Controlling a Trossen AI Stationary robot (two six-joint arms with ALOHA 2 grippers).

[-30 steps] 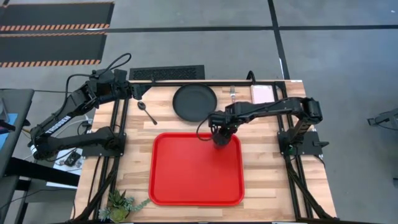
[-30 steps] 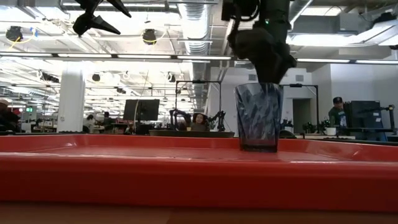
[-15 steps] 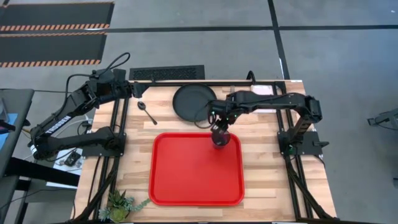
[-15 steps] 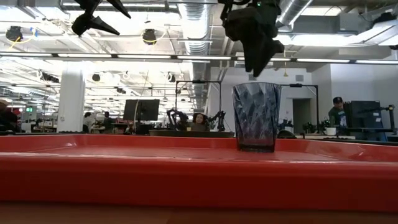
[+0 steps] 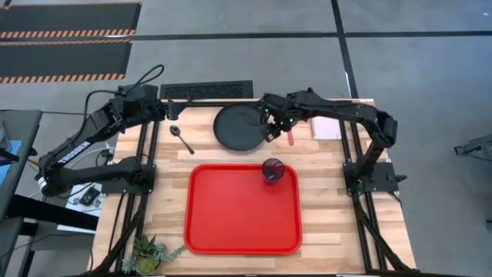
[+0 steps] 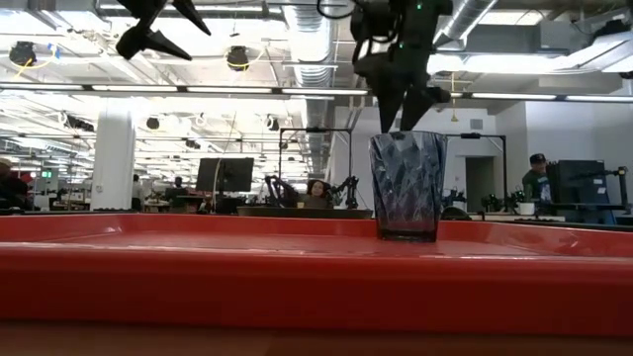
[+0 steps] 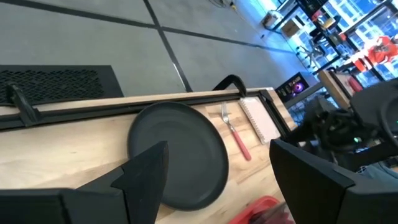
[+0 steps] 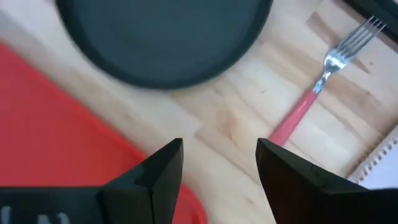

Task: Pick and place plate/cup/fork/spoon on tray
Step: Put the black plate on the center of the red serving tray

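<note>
The dark see-through cup (image 5: 273,170) (image 6: 407,185) stands upright on its base in the far right corner of the red tray (image 5: 231,223). Beyond the tray's far edge, the black plate (image 5: 240,127) (image 8: 165,37), the red-handled fork (image 5: 290,135) (image 8: 311,99) and the dark spoon (image 5: 182,139) all lie flat on the wood. My right gripper (image 5: 271,128) (image 8: 217,162) hangs open above the table between plate and fork, touching nothing. Raised at the table's far left corner, my left gripper (image 5: 165,112) (image 7: 217,174) is open and looks toward the plate (image 7: 177,155).
A pale rectangular pad (image 5: 326,126) lies right of the fork near the far right corner. A small green plant (image 5: 147,252) sits at the near left corner. The tray's floor is bare apart from the cup.
My right gripper has come up off the cup and swung toward the table's far edge, ending above the gap between plate and fork. The cup has stayed upright in the tray's far right corner.
</note>
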